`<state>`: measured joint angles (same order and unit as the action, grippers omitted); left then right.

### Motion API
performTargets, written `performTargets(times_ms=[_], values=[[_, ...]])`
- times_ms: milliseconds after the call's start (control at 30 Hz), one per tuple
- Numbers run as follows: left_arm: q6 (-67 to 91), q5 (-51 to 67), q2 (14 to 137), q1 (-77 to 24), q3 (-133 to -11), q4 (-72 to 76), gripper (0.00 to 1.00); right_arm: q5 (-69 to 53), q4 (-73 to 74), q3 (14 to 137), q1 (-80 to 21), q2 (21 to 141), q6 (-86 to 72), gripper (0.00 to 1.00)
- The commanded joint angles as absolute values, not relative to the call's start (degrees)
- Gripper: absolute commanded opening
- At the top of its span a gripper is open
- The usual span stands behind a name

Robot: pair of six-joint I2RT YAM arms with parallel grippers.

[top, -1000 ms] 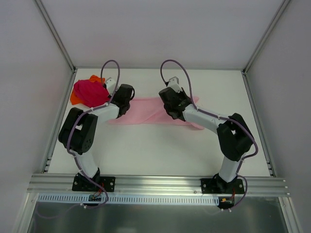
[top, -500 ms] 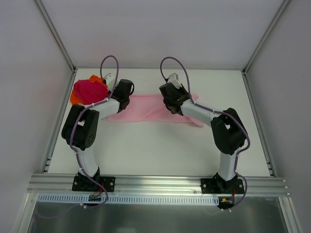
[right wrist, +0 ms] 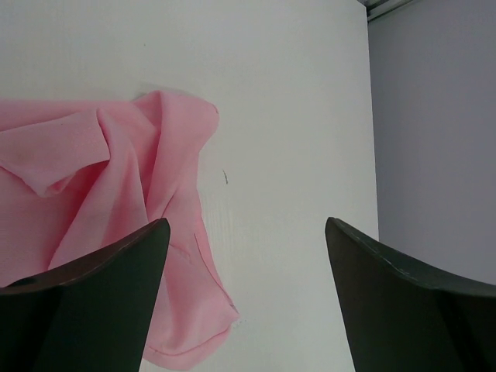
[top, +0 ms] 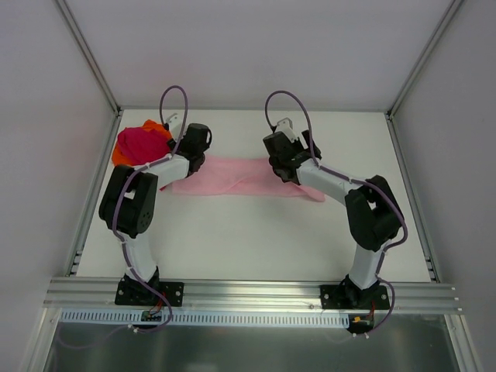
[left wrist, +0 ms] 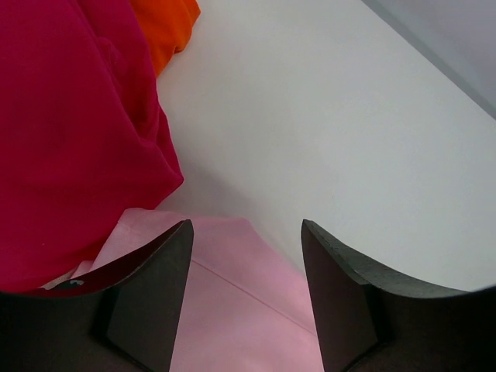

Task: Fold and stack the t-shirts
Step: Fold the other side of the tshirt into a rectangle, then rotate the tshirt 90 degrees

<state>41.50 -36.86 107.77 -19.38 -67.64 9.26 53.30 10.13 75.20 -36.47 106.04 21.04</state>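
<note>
Since both pairs of jaws stand apart with nothing between them, neither the left gripper (left wrist: 246, 232) nor the right gripper (right wrist: 246, 229) holds any cloth. The light pink t-shirt (top: 232, 177) lies stretched on the table (top: 256, 232), one end directly under the left gripper, the other rumpled below and to the left of the right gripper. The magenta t-shirt (left wrist: 70, 139) is heaped at the left gripper's left, touching the pink one, with the orange t-shirt (left wrist: 163, 27) beyond. Thin, limp and light, the pink shirt will likely sag and wrinkle; pinching a hem corner at each end looks best.
</note>
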Motion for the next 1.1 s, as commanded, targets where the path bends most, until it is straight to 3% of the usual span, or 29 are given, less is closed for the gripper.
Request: performTargets(times_ms=[0, 167, 267, 467, 700, 1067], values=[[39.73, -35.16, 101.00, -19.16, -64.88, 13.35, 0.58, 52.13, 9.58, 74.71, -36.56, 99.59, 19.16, 0.87], [37.80, -32.87, 96.25, -21.09, -59.77, 17.22, 0.57, 46.85, 11.25, 73.83, -36.74, 98.70, 15.30, 0.86], [35.95, -29.28, 96.50, -22.59, -58.80, 19.15, 0.56, 44.48, 11.16, 74.00, -36.74, 99.58, 15.21, 0.81], [36.39, -22.68, 98.70, -23.64, -57.94, 20.55, 0.52, 42.55, 15.03, 80.67, -35.25, 105.37, 17.05, 0.80], [35.61, -26.36, 95.71, -28.91, -53.53, 20.12, 0.52, 38.86, 16.69, 84.99, -33.49, 107.93, 16.54, 0.80], [32.44, -30.50, 103.17, -30.41, -59.58, 16.61, 0.50, 30.76, 25.21, 78.49, -36.37, 102.83, 8.44, 0.80]])
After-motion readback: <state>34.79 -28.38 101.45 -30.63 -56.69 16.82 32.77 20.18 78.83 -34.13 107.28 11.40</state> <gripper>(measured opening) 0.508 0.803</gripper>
